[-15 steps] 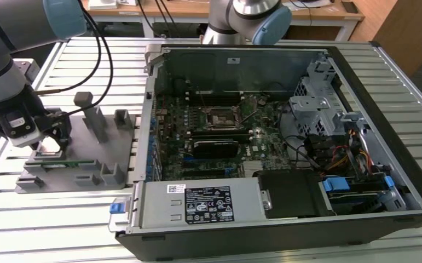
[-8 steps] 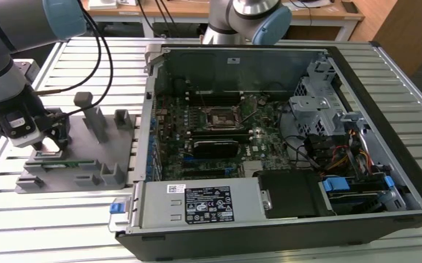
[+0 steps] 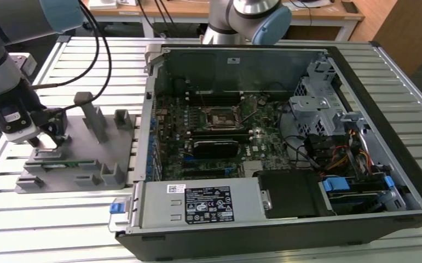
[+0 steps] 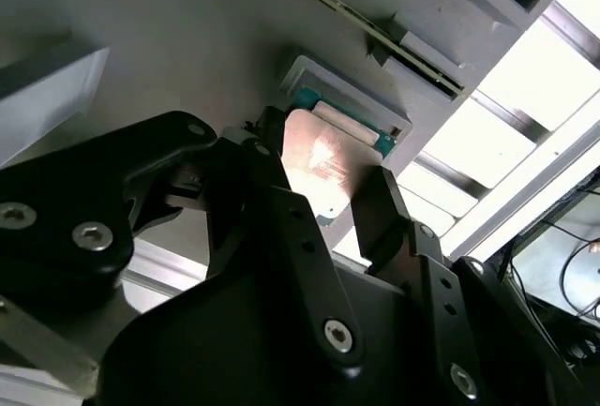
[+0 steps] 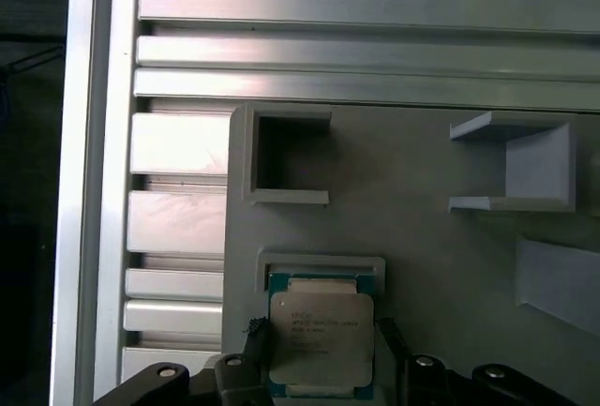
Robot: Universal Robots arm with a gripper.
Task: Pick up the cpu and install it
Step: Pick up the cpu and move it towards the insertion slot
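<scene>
We find the cpu (image 5: 321,336) lying flat in a shallow pocket of the grey holder (image 5: 422,265), silvery top upward, its green edge showing at the pocket's rim. In the second wrist view the cpu (image 4: 323,167) sits low in that same pocket. The pincer (image 5: 322,342) has the chip between its two black sides, very close on both. We cannot tell whether it is clenched on the chip or released.

In the exterior view the pincer (image 3: 44,143) stands over the holder (image 3: 32,183), which rests on the slatted bench (image 3: 64,224). This is well apart from the open computer case (image 3: 408,181) and its motherboard socket (image 3: 219,118).

We judge the main risk to be a lopsided hold. A thin chip caught on one edge could tilt against the pocket wall, jam, or slip free.
</scene>
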